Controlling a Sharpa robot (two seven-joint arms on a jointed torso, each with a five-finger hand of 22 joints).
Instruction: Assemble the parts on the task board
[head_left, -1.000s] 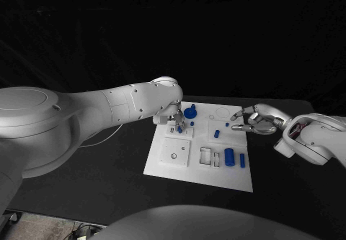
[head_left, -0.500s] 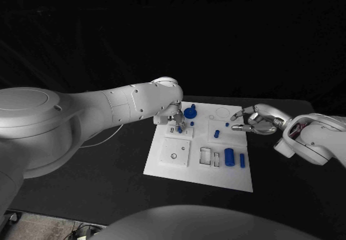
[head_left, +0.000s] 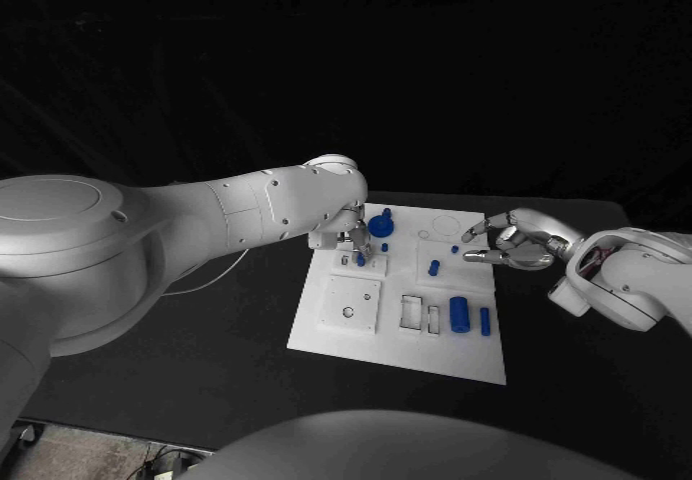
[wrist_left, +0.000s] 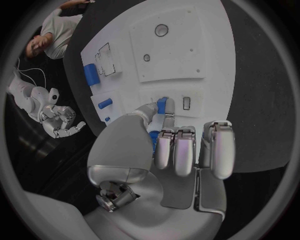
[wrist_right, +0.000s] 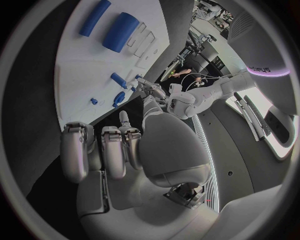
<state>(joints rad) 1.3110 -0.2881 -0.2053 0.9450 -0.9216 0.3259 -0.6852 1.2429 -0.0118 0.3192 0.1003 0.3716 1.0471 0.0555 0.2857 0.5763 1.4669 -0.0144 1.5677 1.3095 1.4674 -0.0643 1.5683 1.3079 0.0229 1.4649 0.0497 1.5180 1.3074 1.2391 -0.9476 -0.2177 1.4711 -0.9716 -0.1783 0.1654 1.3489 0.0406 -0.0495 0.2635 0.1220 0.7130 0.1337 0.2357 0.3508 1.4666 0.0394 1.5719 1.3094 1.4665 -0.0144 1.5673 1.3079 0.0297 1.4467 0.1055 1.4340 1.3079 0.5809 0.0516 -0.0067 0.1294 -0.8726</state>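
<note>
Two hands over the task board (head_left: 335, 335): left hand (head_left: 348, 238) pinches a small blue part (wrist_left: 162, 105) at its fingertips, tip down just above a slot near the board's far-left corner, prob. lining it up to seat. Right hand (head_left: 513, 245) hovers off the board's far-right edge, fingers loosely apart, holding nothing, likely waiting clear; big blue cylinder (head_left: 459, 313) lies well nearer the robot than either hand.

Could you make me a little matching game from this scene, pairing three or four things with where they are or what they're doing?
Things:
1. left hand
2. right hand
3. large blue cylinder
4. task board

States:
A. lies beside a thin blue rod
B. white plate on the black table
C. pinches a small blue part over the board
D. hovers at the board's edge, holding nothing

Pairs: 1-C, 2-D, 3-A, 4-B
</note>
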